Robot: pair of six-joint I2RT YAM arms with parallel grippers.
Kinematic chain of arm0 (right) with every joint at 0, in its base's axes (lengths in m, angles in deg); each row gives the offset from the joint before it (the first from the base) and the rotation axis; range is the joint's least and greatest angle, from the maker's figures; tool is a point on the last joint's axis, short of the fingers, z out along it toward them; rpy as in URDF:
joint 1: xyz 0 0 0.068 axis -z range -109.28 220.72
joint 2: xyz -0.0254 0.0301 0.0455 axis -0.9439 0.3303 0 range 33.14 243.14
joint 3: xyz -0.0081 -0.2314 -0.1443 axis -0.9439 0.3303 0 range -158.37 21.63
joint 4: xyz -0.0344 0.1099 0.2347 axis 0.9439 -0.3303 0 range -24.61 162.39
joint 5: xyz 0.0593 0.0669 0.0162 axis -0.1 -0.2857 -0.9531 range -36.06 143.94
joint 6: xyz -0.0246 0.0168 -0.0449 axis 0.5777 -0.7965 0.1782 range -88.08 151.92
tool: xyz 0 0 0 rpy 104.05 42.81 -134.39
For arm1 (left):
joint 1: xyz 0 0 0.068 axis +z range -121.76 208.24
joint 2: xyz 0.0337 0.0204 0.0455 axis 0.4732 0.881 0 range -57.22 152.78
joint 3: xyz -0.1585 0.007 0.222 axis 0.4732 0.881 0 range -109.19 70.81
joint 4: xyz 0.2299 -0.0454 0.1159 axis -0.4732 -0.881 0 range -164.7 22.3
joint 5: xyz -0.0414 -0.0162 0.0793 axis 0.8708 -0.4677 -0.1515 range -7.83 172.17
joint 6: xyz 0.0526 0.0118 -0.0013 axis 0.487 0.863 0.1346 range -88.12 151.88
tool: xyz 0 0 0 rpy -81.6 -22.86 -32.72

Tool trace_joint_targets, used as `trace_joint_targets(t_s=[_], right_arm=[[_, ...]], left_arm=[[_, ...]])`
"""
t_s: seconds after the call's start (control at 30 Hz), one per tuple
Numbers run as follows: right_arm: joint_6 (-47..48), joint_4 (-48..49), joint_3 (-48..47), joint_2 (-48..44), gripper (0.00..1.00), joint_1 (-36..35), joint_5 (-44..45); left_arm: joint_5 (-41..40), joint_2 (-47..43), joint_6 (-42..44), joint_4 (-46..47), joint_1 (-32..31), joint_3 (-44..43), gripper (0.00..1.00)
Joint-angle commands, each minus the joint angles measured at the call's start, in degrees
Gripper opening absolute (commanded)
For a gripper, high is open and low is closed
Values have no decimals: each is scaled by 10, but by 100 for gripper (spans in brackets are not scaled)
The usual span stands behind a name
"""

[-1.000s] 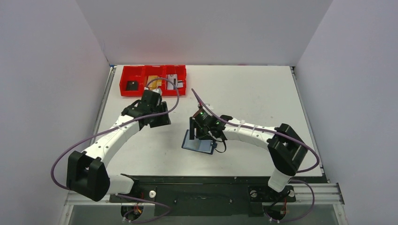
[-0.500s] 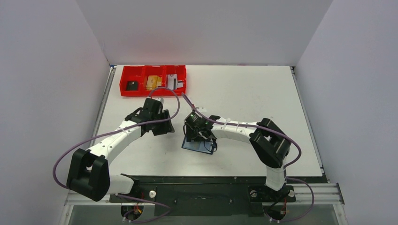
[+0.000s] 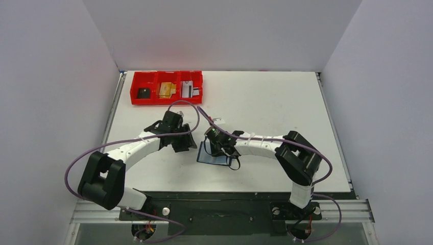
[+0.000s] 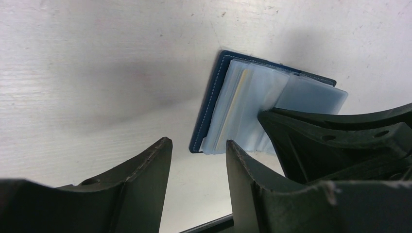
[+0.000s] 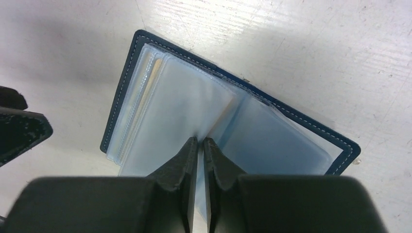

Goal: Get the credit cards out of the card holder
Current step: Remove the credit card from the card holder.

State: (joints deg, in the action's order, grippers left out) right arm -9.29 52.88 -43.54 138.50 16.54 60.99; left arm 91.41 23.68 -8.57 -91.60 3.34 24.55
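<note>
Open card holder (image 5: 170, 107) lying flat on the desk (image 3: 265, 102), cover downward, its clear sleeves (image 4: 252, 102) fanned upward directly beneath the right tool (image 5: 200, 141). This tool's fingers stand almost together, only a thin slit between them, and their tips meet the sleeves at the central fold. The placement suggests it is pinning the holder or separating one leaf, though it cannot be told whether a leaf is caught in the slit. The left tool (image 4: 197, 158) stands with its fingers apart and nothing between them, and the holder's stitched edge lies just ahead of its tips. It seems posed there to reach the sleeve mouths while the other tool steadies the book. A tan-gold card edge (image 5: 153, 80) shows inside the sleeve stack on the side nearest the left tool, so at least one card appears not yet withdrawn. The two tools stand close across the holder, and the right tool's body fills the space just beyond the left tool's tips, limiting its approach. The right tool's black cable trails on the side away from the left tool. Well beyond both tools sits a red tray (image 3: 153, 101) whose three compartments hold a dark, a tan-gold and a pale item, too small to identify.
</note>
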Motion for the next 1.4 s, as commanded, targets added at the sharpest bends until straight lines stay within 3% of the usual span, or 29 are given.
trace_joint_targets(t_s=[0.0, 0.4, 1.37], right_arm=[[37, 29, 52, -5, 4, 20, -22], [31, 123, 121, -16, 0, 59, -104], [29, 151, 137, -14, 0, 82, -138]], left_arm=[[28, 16, -16, 47, -16, -6, 42], [74, 57, -22, 73, -47, -32, 38], [91, 118, -3, 94, -87, -54, 23]])
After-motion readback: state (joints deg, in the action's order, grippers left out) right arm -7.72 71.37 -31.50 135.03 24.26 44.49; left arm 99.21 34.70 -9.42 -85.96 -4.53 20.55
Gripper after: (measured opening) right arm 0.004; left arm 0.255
